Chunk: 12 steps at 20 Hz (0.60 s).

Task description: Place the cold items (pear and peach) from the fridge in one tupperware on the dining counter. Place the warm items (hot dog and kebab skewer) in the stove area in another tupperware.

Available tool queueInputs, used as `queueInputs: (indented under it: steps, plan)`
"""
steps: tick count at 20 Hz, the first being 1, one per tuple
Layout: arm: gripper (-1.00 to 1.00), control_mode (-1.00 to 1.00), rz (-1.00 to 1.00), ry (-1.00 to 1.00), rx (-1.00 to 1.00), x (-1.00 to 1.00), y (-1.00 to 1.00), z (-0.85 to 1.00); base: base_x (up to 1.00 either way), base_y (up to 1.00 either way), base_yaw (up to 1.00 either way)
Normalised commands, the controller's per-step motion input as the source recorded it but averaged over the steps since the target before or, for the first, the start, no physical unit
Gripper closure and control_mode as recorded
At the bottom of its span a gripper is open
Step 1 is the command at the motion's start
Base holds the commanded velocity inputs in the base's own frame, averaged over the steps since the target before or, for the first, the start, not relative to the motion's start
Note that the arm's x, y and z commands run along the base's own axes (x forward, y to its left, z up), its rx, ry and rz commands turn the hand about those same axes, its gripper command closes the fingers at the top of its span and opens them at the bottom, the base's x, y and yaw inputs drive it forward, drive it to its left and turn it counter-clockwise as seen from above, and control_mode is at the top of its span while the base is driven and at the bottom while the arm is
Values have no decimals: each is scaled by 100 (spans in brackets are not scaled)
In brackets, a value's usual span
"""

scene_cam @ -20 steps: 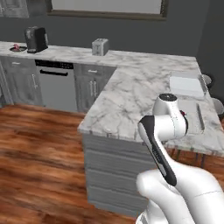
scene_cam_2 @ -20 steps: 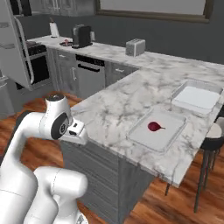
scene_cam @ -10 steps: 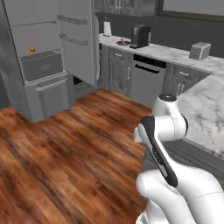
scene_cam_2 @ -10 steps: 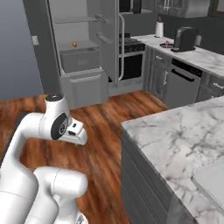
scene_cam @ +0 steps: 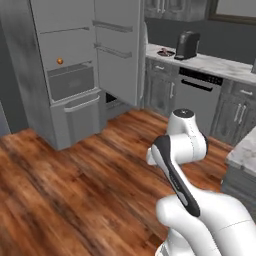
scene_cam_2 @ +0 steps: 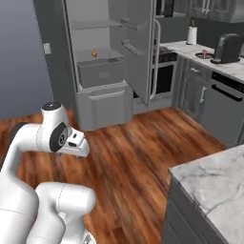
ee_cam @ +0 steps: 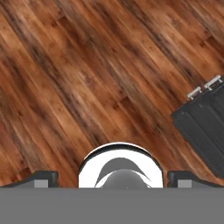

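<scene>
The fridge (scene_cam: 75, 75) (scene_cam_2: 102, 57) stands with its door swung open. A small orange round fruit, the peach (scene_cam: 60, 61) (scene_cam_2: 94, 54), lies on a shelf above the drawer. My gripper (ee_cam: 113, 177) hangs tucked close to the arm, pointing down at the wooden floor, open, with nothing between its fingers (ee_cam: 46, 177). In the right base view the hand (scene_cam_2: 78, 143) sits low at the left. A plate with something reddish (scene_cam: 164, 51) (scene_cam_2: 205, 54) rests beside the coffee machine; what it is I cannot tell. The pear and the tupperware are out of view.
A marble counter corner (scene_cam_2: 209, 186) (scene_cam: 245, 150) juts in at the right. The oven (scene_cam_2: 164, 66) sits right of the fridge door, then grey cabinets and a dishwasher (scene_cam: 197, 97). A dark cabinet front (ee_cam: 203, 122) shows in the hand view. Bare wooden floor lies before the fridge.
The whole picture has swung from the marble counter to the open fridge, so the base has turned. The arm keeps its tucked pose and the gripper stays open.
</scene>
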Motion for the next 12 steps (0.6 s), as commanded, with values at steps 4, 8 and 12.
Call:
queueInputs:
  steps: [4,8,12]
  plan:
    - [-100,100,0,0,0,0,0,0,100,91,-11]
    - [-100,100,0,0,0,0,0,0,100,100,-2]
    - [-100,100,0,0,0,0,0,0,100,99,0]
